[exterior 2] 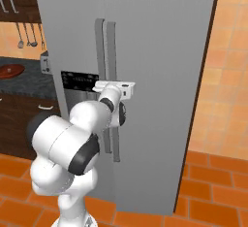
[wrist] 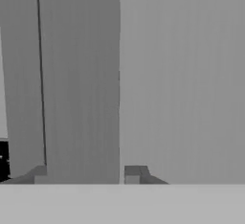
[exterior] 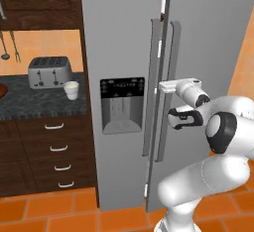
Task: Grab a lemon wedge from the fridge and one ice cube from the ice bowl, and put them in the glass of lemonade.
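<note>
At the fridge point(exterior: 124, 52), the gripper point(exterior: 162, 88) clamped the right door handle point(exterior: 166, 92); fingertips mostly hidden. Two handles, one toaster point(exterior: 49, 71), one glass of lemonade point(exterior: 71, 90).

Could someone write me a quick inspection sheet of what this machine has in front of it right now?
Surface: dark speckled counter left of the fridge; orange tile floor.
Job's things: fridge, right door slightly open; glass of lemonade on the counter by the toaster; ice bowl, contents too small to tell.
Clutter: utensils hanging on the wall.
Grippers: gripper at the right door handle, jaws closed around it.
Cables: nothing seen.
Surroundings: dark wood drawers, orange tiled wall.
</note>
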Robot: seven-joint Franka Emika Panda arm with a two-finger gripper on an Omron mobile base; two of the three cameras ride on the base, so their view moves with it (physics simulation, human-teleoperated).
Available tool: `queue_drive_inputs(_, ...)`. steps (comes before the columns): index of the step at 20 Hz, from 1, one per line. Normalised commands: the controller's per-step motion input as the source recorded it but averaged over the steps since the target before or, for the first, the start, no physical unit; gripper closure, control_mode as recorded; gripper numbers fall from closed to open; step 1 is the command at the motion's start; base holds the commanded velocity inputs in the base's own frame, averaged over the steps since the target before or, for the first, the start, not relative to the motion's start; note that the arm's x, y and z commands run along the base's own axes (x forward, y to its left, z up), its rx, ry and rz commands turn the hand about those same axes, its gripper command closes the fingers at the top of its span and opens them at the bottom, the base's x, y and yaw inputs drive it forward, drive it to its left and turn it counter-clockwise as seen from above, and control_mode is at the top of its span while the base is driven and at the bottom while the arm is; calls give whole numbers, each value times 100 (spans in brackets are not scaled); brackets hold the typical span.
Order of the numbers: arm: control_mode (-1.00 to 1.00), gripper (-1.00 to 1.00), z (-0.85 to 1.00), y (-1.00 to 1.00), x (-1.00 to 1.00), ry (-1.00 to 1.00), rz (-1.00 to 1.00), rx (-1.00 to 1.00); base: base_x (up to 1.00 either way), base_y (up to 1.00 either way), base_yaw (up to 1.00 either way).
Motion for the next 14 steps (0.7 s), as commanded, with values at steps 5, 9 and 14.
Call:
queue_drive_inputs(5,-100,100,33,-49,-73,-4,-11,5,0,0,0)
queue_drive_inputs(9,-100,100,70,-46,-72,0,-12,9,0,0,0)
queue_drive_inputs(14,-100,100,79,-48,-74,0,-14,12,0,0,0)
